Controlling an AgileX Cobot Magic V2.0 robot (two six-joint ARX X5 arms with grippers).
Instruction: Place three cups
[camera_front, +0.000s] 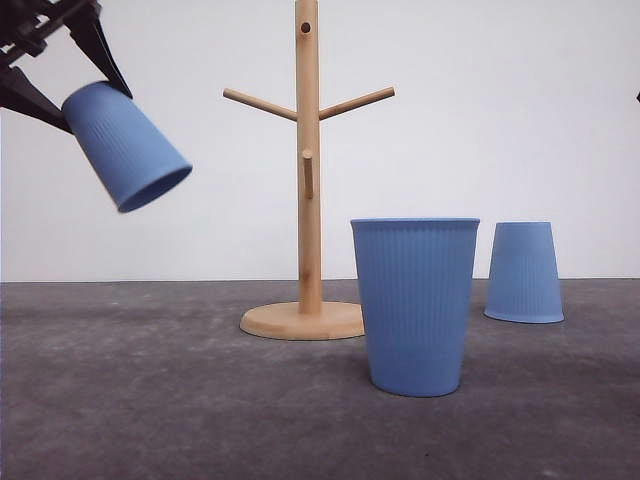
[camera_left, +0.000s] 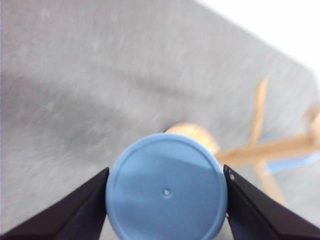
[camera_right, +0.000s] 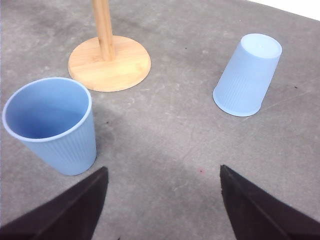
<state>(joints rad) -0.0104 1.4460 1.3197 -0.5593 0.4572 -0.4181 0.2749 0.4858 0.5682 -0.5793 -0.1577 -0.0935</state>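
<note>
My left gripper (camera_front: 68, 72) is high at the far left, shut on a light-blue ribbed cup (camera_front: 125, 145) that tilts with its mouth down and to the right. In the left wrist view the cup's flat bottom (camera_left: 166, 192) sits between the two black fingers (camera_left: 80, 205). A second cup (camera_front: 415, 305) stands upright at the front centre, also the cup (camera_right: 50, 125) in the right wrist view. A third cup (camera_front: 523, 270) stands upside down at the right, seen again as the cup (camera_right: 247, 75). My right gripper (camera_right: 163, 170) hangs open above bare table between these two.
A wooden pegged stand (camera_front: 308, 170) rises from its round base (camera_front: 300, 320) behind the upright cup, its pegs bare; its base (camera_right: 109, 62) lies beyond that cup in the right wrist view. The grey table (camera_front: 150, 400) has free room at the front left.
</note>
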